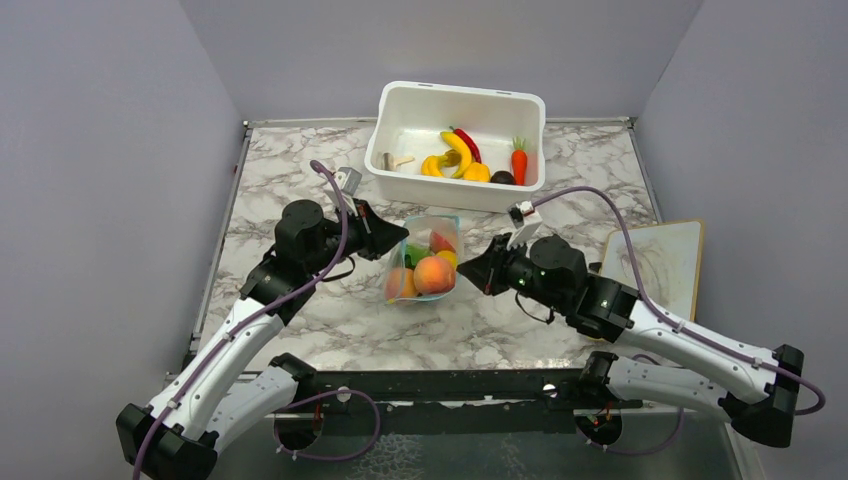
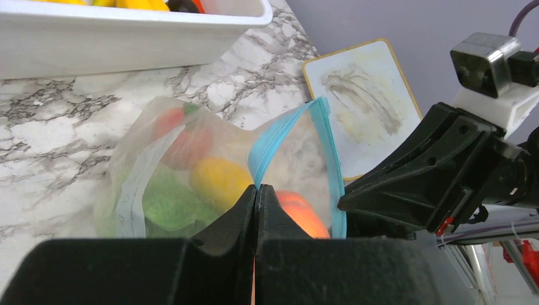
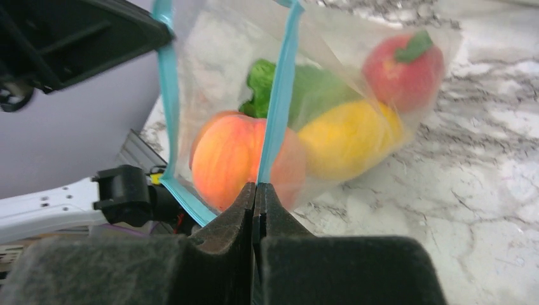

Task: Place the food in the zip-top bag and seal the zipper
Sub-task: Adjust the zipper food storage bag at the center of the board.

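- At the middle of the table [image 1: 300, 200], the bag [image 1: 425, 255] stands between the two arms, in front of the white tub [image 1: 460, 95].
- Left end effector [image 2: 256, 190]: fingers pressed together, pinching the blue zipper strip [image 2: 279, 136] at the bag's left side.
- Right end effector [image 3: 255, 187]: fingers closed too, nipping the zipper strip at the bag's right side.
- The two blue strips sit apart, so the bag mouth is not sealed.
- Inside the bag: a peach [image 3: 225, 155] nearest the right end effector, a yellow fruit [image 3: 346, 140] beside it, lettuce [image 3: 311, 86] behind, and a red fruit [image 3: 403, 63] at the far end.
- The tub holds a banana [image 1: 455, 150] and a carrot [image 1: 519, 160].
- A board [image 1: 660, 260] lies at the right edge of the table.
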Controlling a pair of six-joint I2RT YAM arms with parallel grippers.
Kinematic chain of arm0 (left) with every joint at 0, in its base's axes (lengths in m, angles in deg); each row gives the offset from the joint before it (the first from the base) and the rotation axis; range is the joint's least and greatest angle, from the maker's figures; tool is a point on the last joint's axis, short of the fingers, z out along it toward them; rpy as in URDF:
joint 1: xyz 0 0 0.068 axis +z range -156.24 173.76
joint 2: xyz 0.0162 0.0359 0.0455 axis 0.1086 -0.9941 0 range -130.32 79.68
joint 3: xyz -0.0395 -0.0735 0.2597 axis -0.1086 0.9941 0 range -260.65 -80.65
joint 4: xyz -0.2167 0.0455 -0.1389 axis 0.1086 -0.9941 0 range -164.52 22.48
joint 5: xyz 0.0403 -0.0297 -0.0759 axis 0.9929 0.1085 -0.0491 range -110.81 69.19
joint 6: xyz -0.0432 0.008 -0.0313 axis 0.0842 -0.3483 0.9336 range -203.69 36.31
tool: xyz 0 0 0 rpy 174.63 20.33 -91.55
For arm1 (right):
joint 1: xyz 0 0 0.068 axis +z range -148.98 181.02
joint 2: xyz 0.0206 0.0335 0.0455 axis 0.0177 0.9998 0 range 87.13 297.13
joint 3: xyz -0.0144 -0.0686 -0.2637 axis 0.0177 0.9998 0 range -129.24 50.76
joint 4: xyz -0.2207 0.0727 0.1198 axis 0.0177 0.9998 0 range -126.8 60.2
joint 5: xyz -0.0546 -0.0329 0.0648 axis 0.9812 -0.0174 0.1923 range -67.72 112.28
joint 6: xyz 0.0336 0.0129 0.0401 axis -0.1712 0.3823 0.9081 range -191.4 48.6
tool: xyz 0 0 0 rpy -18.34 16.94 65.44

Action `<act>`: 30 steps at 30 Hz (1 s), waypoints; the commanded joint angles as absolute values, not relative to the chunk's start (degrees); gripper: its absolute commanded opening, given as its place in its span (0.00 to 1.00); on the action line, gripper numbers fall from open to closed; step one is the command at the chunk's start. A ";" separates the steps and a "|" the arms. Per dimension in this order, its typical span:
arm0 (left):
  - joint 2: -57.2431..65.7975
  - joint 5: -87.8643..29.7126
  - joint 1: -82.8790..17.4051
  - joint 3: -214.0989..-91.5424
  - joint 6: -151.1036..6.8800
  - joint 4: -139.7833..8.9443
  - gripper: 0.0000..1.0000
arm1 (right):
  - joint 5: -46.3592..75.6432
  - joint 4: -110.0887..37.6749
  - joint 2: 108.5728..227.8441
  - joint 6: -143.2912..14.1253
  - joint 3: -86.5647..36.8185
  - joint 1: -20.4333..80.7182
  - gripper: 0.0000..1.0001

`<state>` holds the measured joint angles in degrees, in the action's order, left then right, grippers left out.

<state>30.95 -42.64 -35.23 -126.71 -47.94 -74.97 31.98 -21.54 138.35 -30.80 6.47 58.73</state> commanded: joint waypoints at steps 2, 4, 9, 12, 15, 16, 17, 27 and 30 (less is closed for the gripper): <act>31.00 -47.10 -35.42 -129.84 -47.41 -70.91 0.00 | 33.40 -27.04 135.85 -34.28 2.43 59.07 0.01; 30.53 -47.44 -35.46 -129.26 -48.07 -71.46 0.00 | 37.45 -27.43 136.62 -33.95 2.88 59.11 0.01; 31.08 -51.15 -35.42 -128.62 -46.63 -69.53 0.00 | 37.50 -28.38 139.01 -31.98 1.07 59.11 0.01; 30.98 -51.49 -35.46 -127.86 -47.88 -69.96 0.00 | 40.95 -30.94 139.73 -30.74 2.05 59.10 0.01; 29.49 -52.88 -35.45 -126.74 -47.98 -70.05 0.00 | 45.00 -32.17 141.43 -30.82 1.03 59.09 0.01; 29.01 -53.23 -35.44 -126.27 -47.52 -69.74 0.00 | 44.59 -31.76 141.77 -30.83 -0.41 59.11 0.01; 28.57 -53.39 -35.42 -126.05 -47.33 -69.57 0.00 | 43.44 -31.76 141.78 -30.83 -1.37 59.11 0.01; 28.47 -52.09 -35.42 -127.94 -50.29 -73.05 0.00 | 40.69 -34.98 142.60 -30.65 -2.25 59.11 0.01; 28.72 -52.42 -35.42 -127.70 -50.31 -73.42 0.00 | 43.40 -33.89 142.07 -30.14 -1.13 59.11 0.01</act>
